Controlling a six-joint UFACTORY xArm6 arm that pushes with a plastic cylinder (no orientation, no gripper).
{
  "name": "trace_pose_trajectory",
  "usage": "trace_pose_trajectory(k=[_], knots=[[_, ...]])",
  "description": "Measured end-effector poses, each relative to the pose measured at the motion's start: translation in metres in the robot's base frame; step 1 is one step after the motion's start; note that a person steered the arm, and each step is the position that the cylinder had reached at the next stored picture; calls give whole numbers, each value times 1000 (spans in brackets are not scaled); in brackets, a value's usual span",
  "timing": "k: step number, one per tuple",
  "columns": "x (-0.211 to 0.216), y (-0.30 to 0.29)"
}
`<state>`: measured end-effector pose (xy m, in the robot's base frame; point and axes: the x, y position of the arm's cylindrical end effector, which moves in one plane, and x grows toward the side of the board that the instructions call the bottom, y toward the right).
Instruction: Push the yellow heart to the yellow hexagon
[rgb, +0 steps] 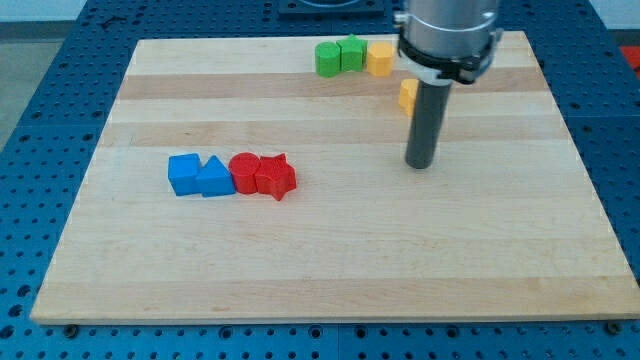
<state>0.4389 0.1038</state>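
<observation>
In the camera view, a pale wooden desk (330, 250) lies on a blue perforated base (40, 100). No pincer shows; the arm ends in a dark rod, and my tip (421, 165) rests on bare wood right of centre. The yellow heart block (407, 95) sits just above it toward the view's top, partly hidden behind the rod. The yellow hexagon block (380, 58) lies near the top edge, touching a row of two green blocks (338, 56). At the view's left stand a blue cube (183, 174), blue triangle (214, 178), red cylinder (244, 171) and red star (276, 177), side by side.
</observation>
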Motion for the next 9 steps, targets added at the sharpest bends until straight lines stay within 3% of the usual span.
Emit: trace_pose_trajectory(k=[9], knots=[[-80,4]])
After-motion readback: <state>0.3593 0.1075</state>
